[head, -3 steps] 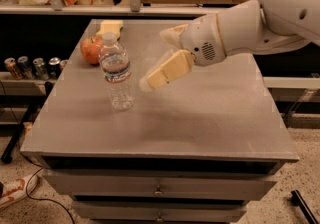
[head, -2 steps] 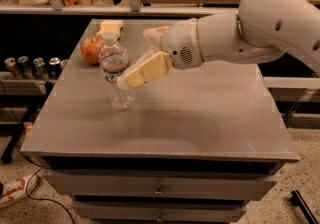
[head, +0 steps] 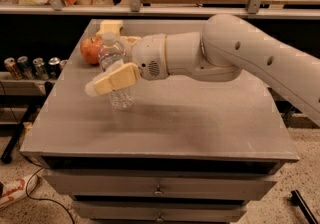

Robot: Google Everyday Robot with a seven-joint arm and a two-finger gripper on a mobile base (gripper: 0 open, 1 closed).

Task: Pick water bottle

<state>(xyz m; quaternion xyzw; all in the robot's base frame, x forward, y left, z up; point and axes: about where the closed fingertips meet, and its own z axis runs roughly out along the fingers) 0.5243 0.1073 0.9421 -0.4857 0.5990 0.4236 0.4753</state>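
The water bottle (head: 120, 99), clear with a white cap and ribbed body, stands upright on the grey table (head: 200, 118) at the back left. My gripper (head: 108, 68) has reached in from the right and straddles the bottle's middle. The near cream finger (head: 113, 80) lies across the front of the bottle and covers its label. The far finger (head: 133, 40) shows only a little behind it. The jaws stand open on either side of the bottle, which rests on the table.
A red apple (head: 90, 49) sits just behind and left of the bottle. A pale yellow object (head: 110, 26) lies at the table's back edge. Several cans (head: 30, 67) stand on a low shelf to the left. Drawers (head: 159, 187) are below the tabletop.
My arm has swung left across the table. The gripper went from right of the bottle to around it. The bottle and apple have not moved.
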